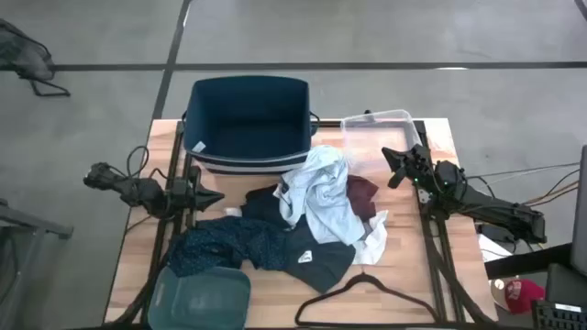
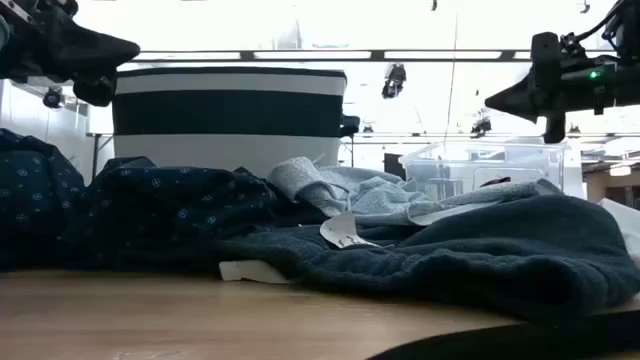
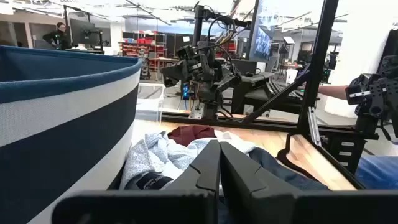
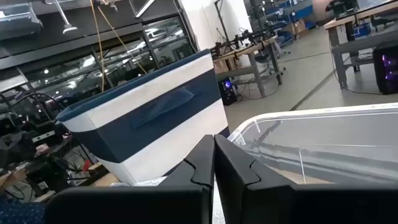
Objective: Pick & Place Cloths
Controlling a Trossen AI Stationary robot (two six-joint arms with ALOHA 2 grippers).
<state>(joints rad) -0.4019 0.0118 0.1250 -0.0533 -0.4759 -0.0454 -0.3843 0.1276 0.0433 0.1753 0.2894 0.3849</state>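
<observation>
while the cloths (image 1: pixel 307 215) lie heaped on the desk (image 1: pixel 266 298) just before the empty navy tub (image 1: pixel 249 119), nothing is placed; left tool (image 1: pixel 209 196) and right tool (image 1: pixel 393 156) flank it, closed, empty.

Grey concrete floor (image 1: pixel 385 37) around my wooden bench (image 1: pixel 275 298), dark seam lines crossing it. Behind: open workshop, bright ceiling lights (image 2: pixel 300 25), red shelving (image 3: pixel 140 45), workbenches (image 4: pixel 252 59), person at monitor (image 3: pixel 60 34) far off.
</observation>
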